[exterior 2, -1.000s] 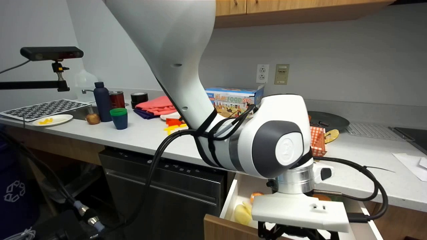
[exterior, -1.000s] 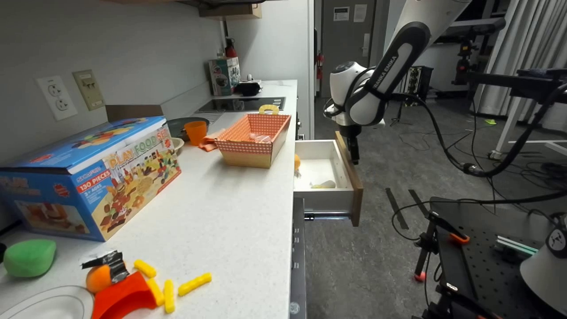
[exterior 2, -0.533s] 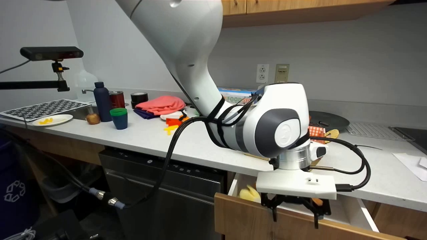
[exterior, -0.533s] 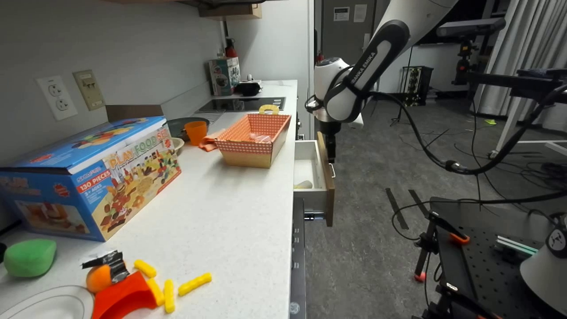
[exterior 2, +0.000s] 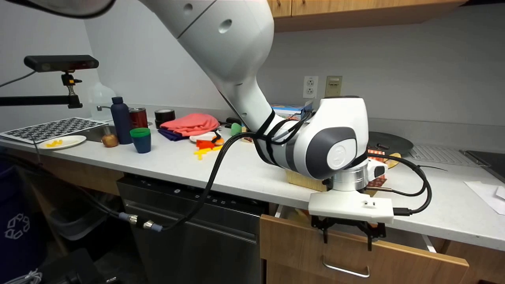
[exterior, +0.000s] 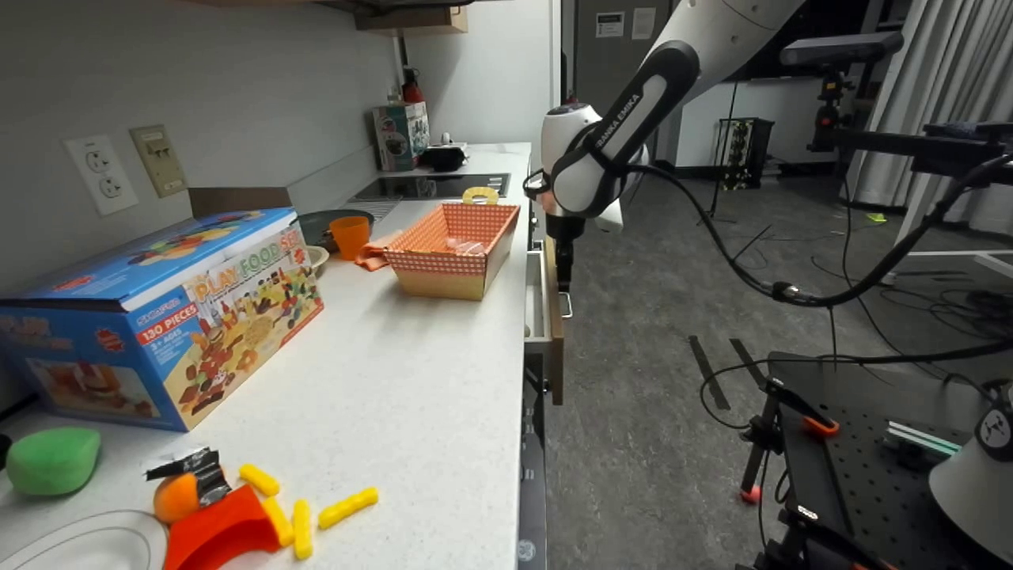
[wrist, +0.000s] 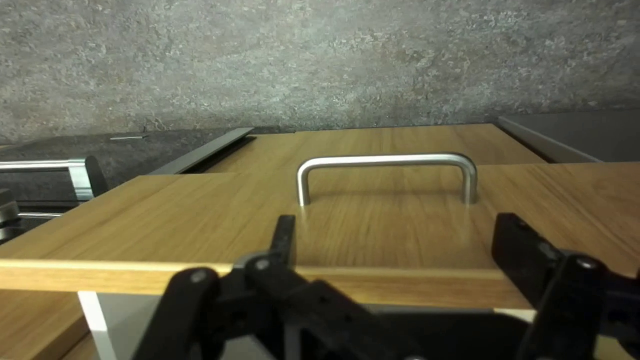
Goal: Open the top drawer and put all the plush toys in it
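Observation:
The top drawer (exterior 2: 288, 240) is partly pulled out, a narrow strip of its white inside showing below the counter edge. Its metal handle (wrist: 385, 160) faces outward. In an exterior view my gripper (exterior 2: 347, 240) points down in front of the wooden panel, above the handle. Its fingers appear to rest against the panel's outer face; actual contact is hard to see. In the wrist view the jaws stand wide apart with nothing held. Of the plush toys (exterior 2: 303, 213), only a bit of yellow and orange shows inside the drawer; the rest is hidden by the panel and counter.
A checked basket (exterior: 451, 261) sits near the counter edge above the drawer. Farther along are a play food box (exterior: 182, 317), a green rounded item (exterior: 54, 461) and yellow plastic pieces (exterior: 348, 507). Beside the drawer is a dark dishwasher (exterior 2: 197, 236). The arm's cable (exterior 2: 209, 189) hangs in front.
The drawer has slid inward from well open to a narrow gap. My gripper has moved toward the counter along with it, jaws still apart. The toys inside have gone mostly out of sight.

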Action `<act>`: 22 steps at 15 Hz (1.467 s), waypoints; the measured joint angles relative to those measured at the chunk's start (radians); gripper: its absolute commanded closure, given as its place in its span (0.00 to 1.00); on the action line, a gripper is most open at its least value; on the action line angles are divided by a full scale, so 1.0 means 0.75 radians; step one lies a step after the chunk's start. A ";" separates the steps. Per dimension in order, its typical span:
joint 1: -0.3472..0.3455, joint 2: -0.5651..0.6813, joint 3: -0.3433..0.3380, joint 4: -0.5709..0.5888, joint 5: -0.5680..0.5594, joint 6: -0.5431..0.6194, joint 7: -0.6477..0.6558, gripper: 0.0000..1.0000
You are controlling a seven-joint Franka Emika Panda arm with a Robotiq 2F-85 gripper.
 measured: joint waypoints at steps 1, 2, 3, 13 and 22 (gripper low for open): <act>-0.005 0.011 0.010 0.017 0.025 -0.003 -0.008 0.00; -0.012 0.021 0.020 0.033 0.049 -0.006 -0.015 0.00; -0.018 0.031 0.029 0.049 0.070 -0.008 -0.021 0.00; -0.001 -0.009 -0.009 0.040 0.053 0.026 0.021 0.00; 0.142 -0.495 -0.152 -0.459 -0.244 0.222 0.273 0.00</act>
